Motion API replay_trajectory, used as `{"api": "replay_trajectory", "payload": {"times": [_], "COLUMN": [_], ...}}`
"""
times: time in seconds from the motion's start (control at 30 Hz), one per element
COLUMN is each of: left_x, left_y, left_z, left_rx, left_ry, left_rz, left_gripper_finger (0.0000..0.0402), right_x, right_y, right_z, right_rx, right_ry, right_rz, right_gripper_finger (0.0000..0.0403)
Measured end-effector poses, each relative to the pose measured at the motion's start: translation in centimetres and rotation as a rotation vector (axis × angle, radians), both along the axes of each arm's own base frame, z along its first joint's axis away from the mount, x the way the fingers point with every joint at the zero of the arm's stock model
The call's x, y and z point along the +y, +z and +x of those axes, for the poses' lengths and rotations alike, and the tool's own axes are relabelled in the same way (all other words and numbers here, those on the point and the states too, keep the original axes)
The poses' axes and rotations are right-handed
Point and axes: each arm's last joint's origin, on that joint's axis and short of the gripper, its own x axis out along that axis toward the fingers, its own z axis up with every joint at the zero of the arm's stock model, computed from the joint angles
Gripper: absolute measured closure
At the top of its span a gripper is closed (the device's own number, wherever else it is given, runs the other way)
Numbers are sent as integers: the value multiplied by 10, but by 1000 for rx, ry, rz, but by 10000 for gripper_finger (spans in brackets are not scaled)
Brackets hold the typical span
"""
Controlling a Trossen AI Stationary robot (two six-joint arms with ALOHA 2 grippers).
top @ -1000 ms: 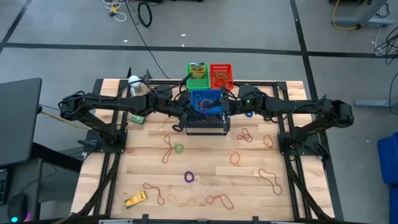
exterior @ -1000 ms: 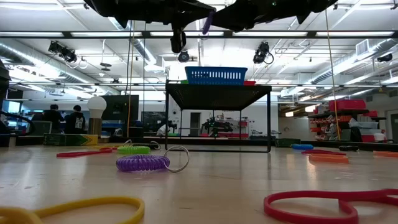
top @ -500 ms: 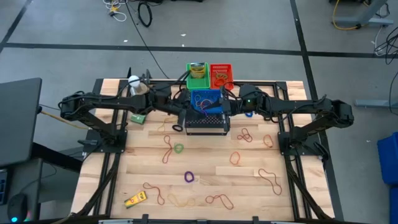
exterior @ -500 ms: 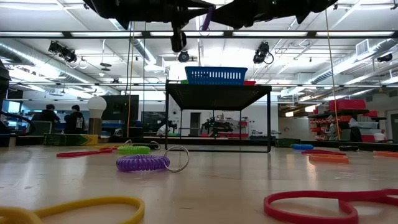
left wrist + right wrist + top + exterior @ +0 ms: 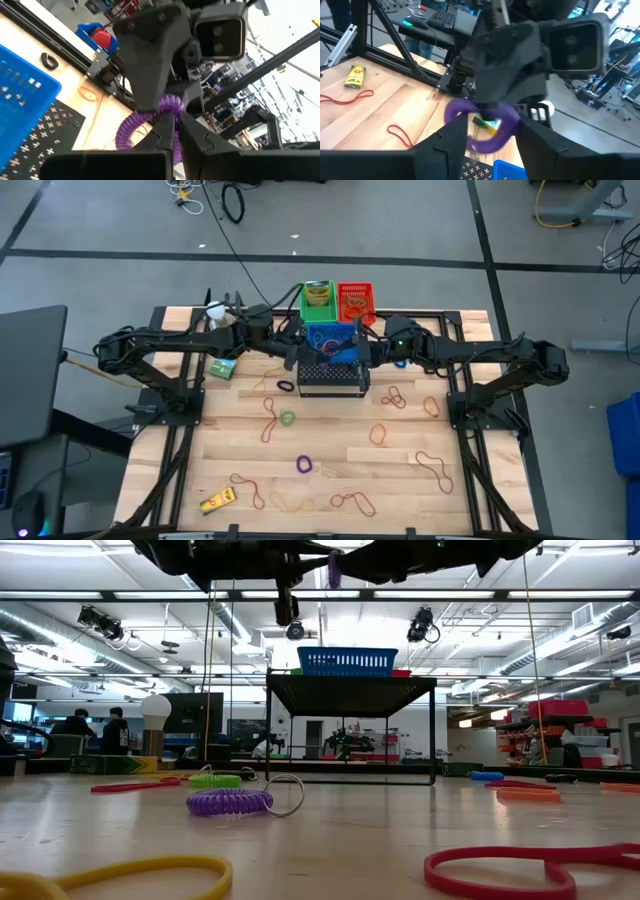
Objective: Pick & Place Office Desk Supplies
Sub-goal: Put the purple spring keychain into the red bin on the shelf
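Observation:
A purple coil ring (image 5: 485, 122) hangs in the air above the blue basket (image 5: 332, 340), which stands on the black mesh box (image 5: 330, 378). My left gripper (image 5: 176, 116) reaches in level from the table's left and is shut on the ring. My right gripper (image 5: 492, 135) faces it from the right, open, one finger on each side of the ring. In the low view the ring (image 5: 334, 568) shows at the top between the two dark arms. Rubber bands (image 5: 395, 395), a second purple coil ring (image 5: 304, 464), a green ring (image 5: 288, 418) and a yellow item (image 5: 218, 500) lie on the table. My left gripper pinches one stretch of the ring's coil (image 5: 169, 105) between its two fingertips. The fingers lie level and come from the table's left. The ring is lifted clear above the blue basket. My right gripper's fingers (image 5: 452, 140) flank the ring; whether they touch it I cannot tell.
A green basket (image 5: 317, 298) and a red basket (image 5: 354, 300) stand behind the blue one at the far edge. A small green box (image 5: 222, 368) and a white bulb (image 5: 215, 308) sit at the far left. A black ring (image 5: 285, 385) lies left of the mesh box.
My left arm has swung a little toward the table's far edge and its gripper has rolled. The purple ring, slanted before in the low view, now stands more upright, still above the blue basket.

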Motion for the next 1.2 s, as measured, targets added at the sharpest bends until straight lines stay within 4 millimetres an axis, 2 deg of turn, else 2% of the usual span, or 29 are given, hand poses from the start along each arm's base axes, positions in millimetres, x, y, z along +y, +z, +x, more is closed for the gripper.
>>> {"api": "replay_trajectory", "payload": {"times": [0.2,0.37,0.6,0.7,0.83,1.0,1.1,1.2], "left_x": [5,5,5,8,15,17,13,6], "left_y": [2,1,2,4,14,26,31,28], "left_z": [-1,-1,-1,-6,-26,-63,-80,-86], "left_rx": [-10,-10,-18,-14,40,155,217,228], "left_ry": [1,4,14,28,106,247,345,394], "left_rz": [-23,-19,9,37,90,227,311,371], "left_gripper_finger": [388,376,331,310,282,268,278,302], "right_x": [0,-4,-11,-12,-19,-38,-58,-88], "right_y": [0,-1,-1,-1,-2,3,20,29], "right_z": [0,-1,-2,-2,-7,-22,-29,-33], "right_rx": [0,14,17,21,51,102,112,164], "right_ry": [9,-9,-52,-90,-163,-379,-562,-762], "right_rz": [8,49,128,157,226,315,334,371], "right_gripper_finger": [241,290,379,388,382,383,385,385]}}
